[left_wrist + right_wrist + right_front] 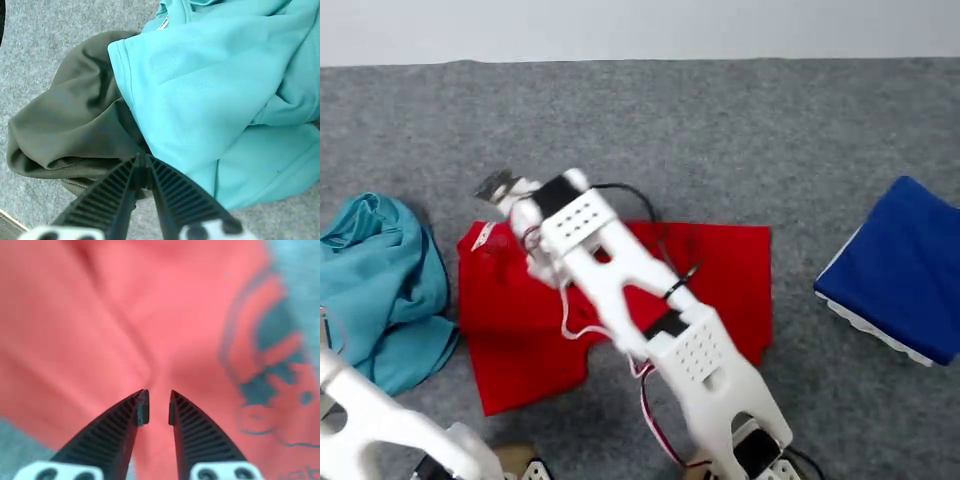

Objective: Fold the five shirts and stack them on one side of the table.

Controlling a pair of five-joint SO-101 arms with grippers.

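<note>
Red shirt (520,330): spread flat in the middle of the high view, somewhat rumpled along its lower left edge; in the right wrist view (100,315) it lies under the jaws, with a blue-grey print (270,375) at the right of the frame
Teal shirt (380,290): crumpled in a heap at the left edge of the high view, just beside the red shirt
Olive shirt (60,125): bunched at the left of the left wrist view, partly tucked under the teal shirt (210,100)
Blue shirt (905,265): folded at the right edge of the high view, well apart from the red shirt, lying on a white layer (850,315)
Right gripper (157,407): jaws a narrow gap apart over a crease in the red cloth; in the high view (500,188) it sits above the red shirt's upper left corner
Left gripper (143,165): jaw tips pressed together where teal cloth meets olive; whether any cloth is pinched cannot be told
Left arm (370,420): lower left corner of the high view
Table (720,130): covered in grey felt
</note>
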